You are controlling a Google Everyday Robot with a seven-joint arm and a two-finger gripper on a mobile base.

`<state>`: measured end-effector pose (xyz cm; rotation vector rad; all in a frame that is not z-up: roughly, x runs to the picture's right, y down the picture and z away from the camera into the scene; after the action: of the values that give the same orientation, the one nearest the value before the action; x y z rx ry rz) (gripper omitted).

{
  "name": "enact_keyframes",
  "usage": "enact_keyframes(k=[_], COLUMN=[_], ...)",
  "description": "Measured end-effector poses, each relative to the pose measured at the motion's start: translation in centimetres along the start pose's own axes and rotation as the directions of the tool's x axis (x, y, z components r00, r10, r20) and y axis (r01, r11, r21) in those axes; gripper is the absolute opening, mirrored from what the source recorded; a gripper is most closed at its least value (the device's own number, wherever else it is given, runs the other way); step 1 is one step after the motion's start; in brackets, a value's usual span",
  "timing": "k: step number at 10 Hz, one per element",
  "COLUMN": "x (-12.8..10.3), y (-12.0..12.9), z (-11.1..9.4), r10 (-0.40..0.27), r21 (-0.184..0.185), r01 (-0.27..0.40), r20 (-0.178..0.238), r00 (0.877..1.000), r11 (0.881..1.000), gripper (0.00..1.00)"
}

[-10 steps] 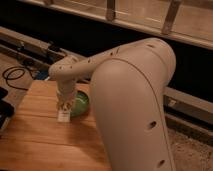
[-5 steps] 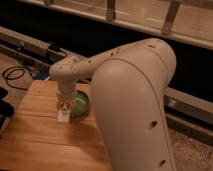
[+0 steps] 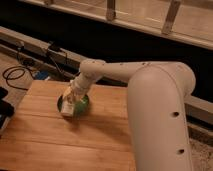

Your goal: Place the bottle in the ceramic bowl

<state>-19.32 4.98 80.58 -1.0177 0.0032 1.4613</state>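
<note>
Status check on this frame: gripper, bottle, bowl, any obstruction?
Gripper shut on bottle, over the ceramic bowl. Bottle at bowl's near-left rim, not released. Nothing in the way on the wooden table.

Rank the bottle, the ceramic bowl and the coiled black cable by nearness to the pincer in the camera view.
1. The bottle, gripped in the shut pincer.
2. The ceramic bowl, directly beneath it.
3. The black cable, far left, off the wooden table.

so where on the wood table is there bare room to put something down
The wooden table is bare along its whole near half, in front of the ceramic bowl, and on the far left corner beside it. It is crowded at the bowl: the claw hangs there, shut on the bottle over the bowl's left rim. The robot's arm covers the right side.
</note>
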Motion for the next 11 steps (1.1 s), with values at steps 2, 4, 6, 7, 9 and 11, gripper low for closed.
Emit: enact_keyframes(k=[2,4,6,7,9,11], x=[-0.9,-1.2,-1.9,-2.5,-3.5,-4.0], y=[2.0,2.9,1.7,0.7,-1.3,-2.1], z=[0.4,0.6,0.7,0.3,-0.7,-0.9], r10=[-0.049,-0.083,-0.059,-0.040,-0.001,0.020], r21=[0.006,0.023,0.025,0.026,0.044,0.087], r01=[0.049,0.083,0.059,0.039,-0.002,-0.025], r20=[0.000,-0.003,0.012,0.026,0.055,0.057], r00=[0.999,0.997,0.998,0.999,0.998,0.998], r11=[0.999,0.996,0.998,0.999,0.999,0.996], gripper=[0.00,0.00,0.00,0.00,0.00,0.02])
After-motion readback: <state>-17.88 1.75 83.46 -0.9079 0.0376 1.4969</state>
